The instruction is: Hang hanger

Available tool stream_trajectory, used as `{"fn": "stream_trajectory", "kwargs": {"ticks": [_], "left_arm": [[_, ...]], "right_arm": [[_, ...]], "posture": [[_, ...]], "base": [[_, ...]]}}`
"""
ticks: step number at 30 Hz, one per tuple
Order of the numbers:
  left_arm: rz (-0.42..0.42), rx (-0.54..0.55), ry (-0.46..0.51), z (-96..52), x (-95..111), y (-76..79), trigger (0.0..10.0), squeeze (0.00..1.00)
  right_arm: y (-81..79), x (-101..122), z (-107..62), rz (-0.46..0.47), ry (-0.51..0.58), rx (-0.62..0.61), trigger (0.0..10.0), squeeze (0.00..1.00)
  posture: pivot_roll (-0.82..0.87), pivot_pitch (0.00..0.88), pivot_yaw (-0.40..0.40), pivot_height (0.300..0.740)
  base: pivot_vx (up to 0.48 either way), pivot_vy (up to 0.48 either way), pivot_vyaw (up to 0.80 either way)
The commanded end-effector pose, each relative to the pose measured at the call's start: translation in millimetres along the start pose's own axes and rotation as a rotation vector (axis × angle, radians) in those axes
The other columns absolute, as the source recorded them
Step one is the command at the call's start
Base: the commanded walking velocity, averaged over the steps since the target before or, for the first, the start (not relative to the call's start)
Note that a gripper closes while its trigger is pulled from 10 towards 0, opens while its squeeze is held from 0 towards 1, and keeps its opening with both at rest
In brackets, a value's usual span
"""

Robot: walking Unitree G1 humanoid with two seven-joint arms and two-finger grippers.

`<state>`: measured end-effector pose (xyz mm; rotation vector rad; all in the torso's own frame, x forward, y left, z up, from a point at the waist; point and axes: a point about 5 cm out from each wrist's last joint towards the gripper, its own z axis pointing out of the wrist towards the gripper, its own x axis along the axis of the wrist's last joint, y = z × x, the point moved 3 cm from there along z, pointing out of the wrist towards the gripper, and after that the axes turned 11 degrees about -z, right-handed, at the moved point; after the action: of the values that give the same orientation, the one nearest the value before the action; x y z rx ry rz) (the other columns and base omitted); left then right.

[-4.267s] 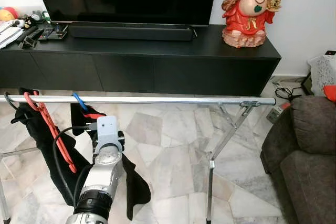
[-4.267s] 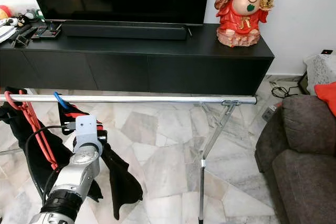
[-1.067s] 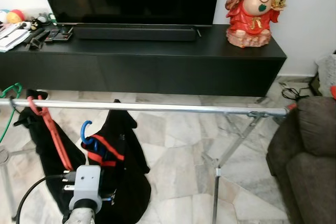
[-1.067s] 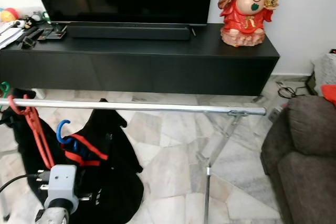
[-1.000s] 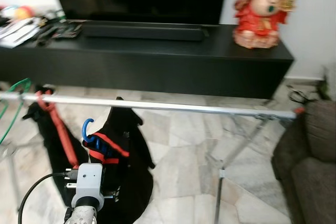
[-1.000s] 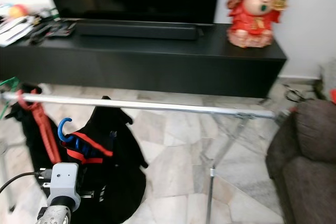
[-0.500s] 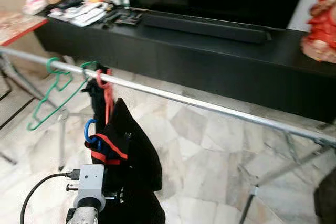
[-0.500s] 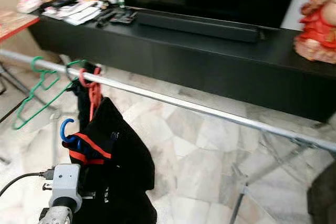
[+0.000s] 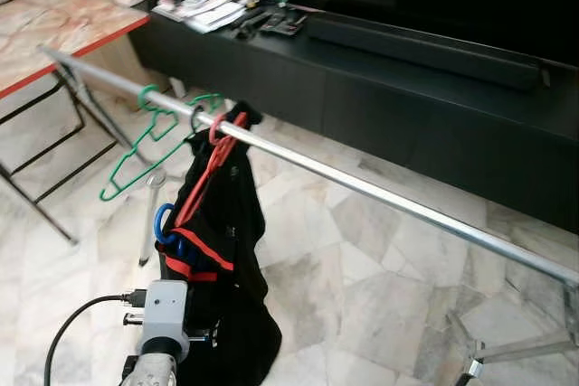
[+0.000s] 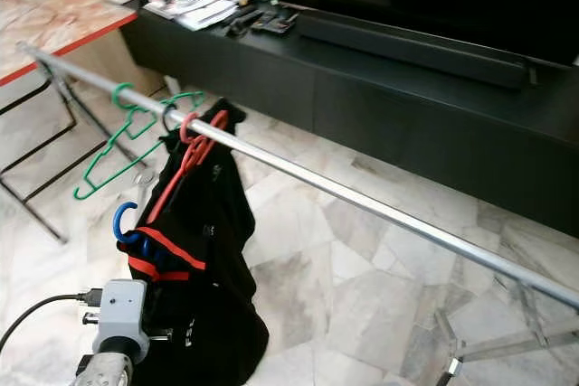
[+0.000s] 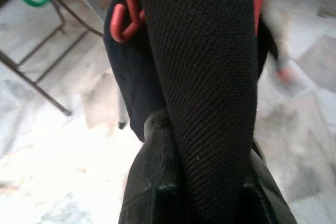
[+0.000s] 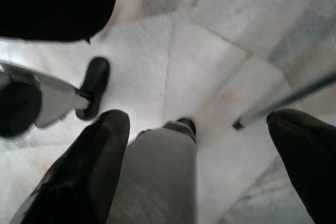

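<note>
The left end effector (image 11: 199, 182) is closed on a black garment (image 9: 237, 250) that carries a blue hanger (image 9: 165, 228); in the left wrist view the dark fabric runs up between its fingers (image 11: 157, 182). The left arm (image 9: 163, 332) rises from the lower edge of the head views, with a grey camera block and a black cable at the wrist. The blue hanger's hook sits below the metal rail (image 9: 380, 196) and is not on it, just beside the hanging clothes.

On the rail a red hanger (image 9: 215, 155) holds another black garment, touching the one being held. Next to it, towards the rail's far end, hangs a bare green hanger (image 9: 145, 142). Beyond that end stands a folding bench (image 9: 54, 33) with a marbled top and red edge. Behind the rail runs a long black TV cabinet (image 9: 380, 97) bearing a soundbar (image 9: 416, 42), remotes and papers. The floor is pale marble tile.

The right end effector (image 12: 199, 171) hangs open over the floor, its fingers (image 12: 79, 182) spread well apart, with one of the robot's feet and a rack leg below it.
</note>
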<state>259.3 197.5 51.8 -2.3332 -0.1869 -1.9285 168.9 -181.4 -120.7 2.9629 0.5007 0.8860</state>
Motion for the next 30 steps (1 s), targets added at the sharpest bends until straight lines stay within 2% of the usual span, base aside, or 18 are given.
{"fn": "stream_trajectory", "kwargs": {"ticks": [1, 7, 10, 14, 20, 24, 30], "left_arm": [[0.004, 0.009, 0.022, -0.3, 4.0, -0.9, 10.0, 0.0], [0.001, 0.01, 0.021, 0.7, 4.1, -1.2, 10.0, 0.0], [-0.002, 0.007, 0.018, 1.0, 3.6, -1.2, 10.0, 0.0], [-0.008, 0.007, 0.012, 0.8, 2.5, -1.1, 10.0, 0.0], [-0.018, 0.008, 0.003, 0.1, 0.9, -1.2, 10.0, 0.0], [-0.02, 0.01, -0.004, -0.4, -0.4, -1.0, 10.0, 0.0], [-0.028, 0.023, -0.004, -0.8, -0.5, -2.8, 10.0, 0.0]], "right_arm": [[3.0, -18.6, -4.8, 0.012, -0.051, -0.001, 10.0, 0.0], [7.8, -20.3, -6.1, 0.017, -0.051, -0.009, 10.0, 0.0], [6.3, -19.2, -5.4, 0.043, -0.05, -0.013, 10.0, 0.0], [-1.4, -11.1, -1.7, 0.036, -0.044, -0.004, 10.0, 0.0], [-4.9, -7.0, 0.2, 0.034, -0.048, 0.001, 10.0, 0.0], [-3.0, -6.4, 0.2, 0.034, -0.049, -0.002, 10.0, 0.0], [4.9, -9.6, -1.7, 0.037, -0.054, -0.01, 10.0, 0.0]], "posture": [[-0.02, 0.154, 0.007, 0.74], [-0.01, 0.155, 0.007, 0.74], [-0.01, 0.155, 0.008, 0.74], [-0.01, 0.156, 0.009, 0.74], [-0.01, 0.157, 0.009, 0.74], [-0.01, 0.157, 0.009, 0.74], [-0.01, 0.158, 0.008, 0.74]], "base": [[0.0, 0.0, 0.8], [0.0, 0.0, 0.8], [0.0, 0.0, 0.0], [0.0, 0.0, 0.0], [0.0, 0.0, 0.0], [0.0, 0.0, 0.0], [0.0, 0.271, 0.0]]}}
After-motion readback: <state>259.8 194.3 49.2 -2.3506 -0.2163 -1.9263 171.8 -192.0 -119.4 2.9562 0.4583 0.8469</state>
